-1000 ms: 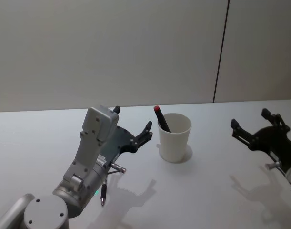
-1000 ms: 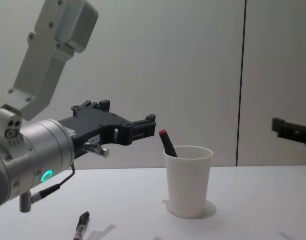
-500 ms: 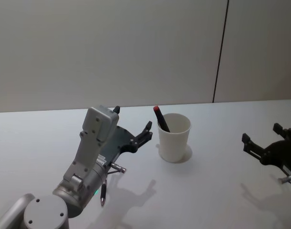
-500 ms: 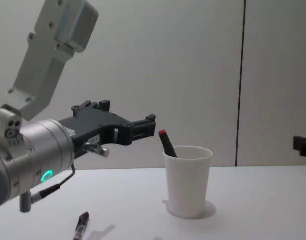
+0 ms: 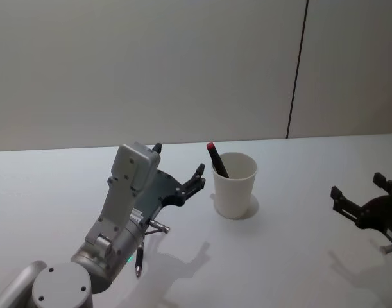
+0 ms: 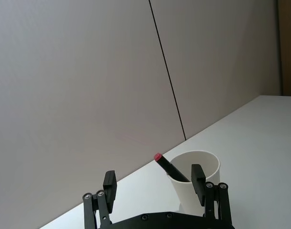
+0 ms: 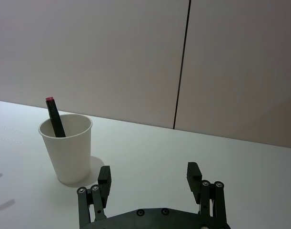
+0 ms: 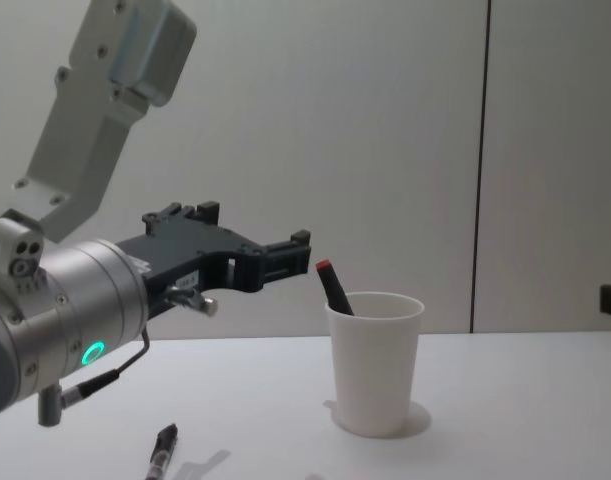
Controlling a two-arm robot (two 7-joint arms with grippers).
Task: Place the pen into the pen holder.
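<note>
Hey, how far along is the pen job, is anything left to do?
Done: a red-capped pen stands in the pen holder, leaning on its rim. In hand: nothing; the left gripper hovers open beside the holder, and the right gripper sits open far to the right. Possibly left: a second pen lies on the table beneath the left arm, if that one counts too.
</note>
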